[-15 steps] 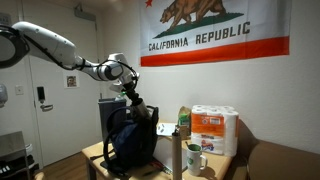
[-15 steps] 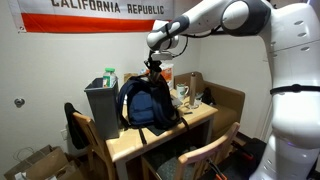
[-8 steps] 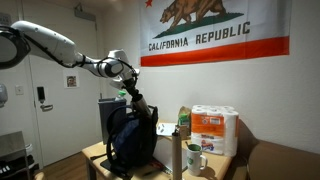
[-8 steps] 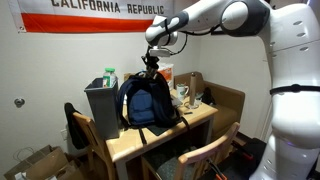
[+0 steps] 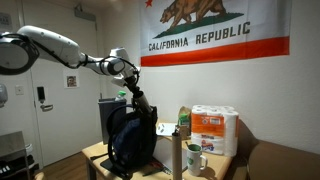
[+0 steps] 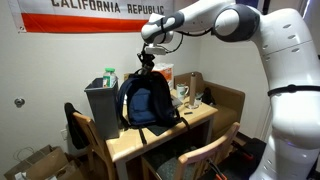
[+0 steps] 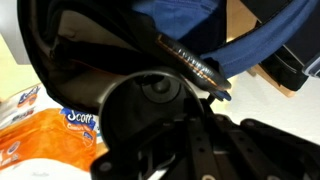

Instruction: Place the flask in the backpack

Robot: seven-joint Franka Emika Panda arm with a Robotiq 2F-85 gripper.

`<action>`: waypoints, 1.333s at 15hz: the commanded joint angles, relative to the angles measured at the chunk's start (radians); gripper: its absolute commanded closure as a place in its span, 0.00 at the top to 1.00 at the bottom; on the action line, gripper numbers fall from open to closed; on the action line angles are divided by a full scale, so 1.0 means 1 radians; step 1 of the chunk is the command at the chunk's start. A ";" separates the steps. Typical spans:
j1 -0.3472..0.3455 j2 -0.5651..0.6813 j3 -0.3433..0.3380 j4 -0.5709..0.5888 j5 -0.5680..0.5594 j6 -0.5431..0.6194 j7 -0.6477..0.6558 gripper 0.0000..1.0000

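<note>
The dark navy backpack stands upright on the wooden table, and both exterior views show it. My gripper hangs right over its top and is shut on the dark flask, which points down at the opening. In an exterior view the gripper sits just above the pack's top edge. In the wrist view the flask is a dark round shape below the camera, with the open zipper and blue fabric of the backpack around it.
A silvery-grey cylinder and a white mug stand beside the pack, with a pack of paper rolls behind them. A grey bin stands on the backpack's far side. Chairs ring the table.
The gripper with the flask has shifted a little sideways and up, closer over the backpack's opening. The backpack has shifted a little, and the other things have not moved.
</note>
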 commanded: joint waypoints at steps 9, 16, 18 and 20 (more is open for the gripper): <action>0.010 0.229 -0.016 0.370 -0.056 -0.498 0.005 0.02; 0.008 0.372 -0.015 0.571 -0.055 -0.806 -0.020 0.02; 0.008 0.398 -0.016 0.588 -0.065 -0.837 -0.024 0.02; 0.009 0.420 -0.018 0.600 -0.074 -0.843 -0.028 0.02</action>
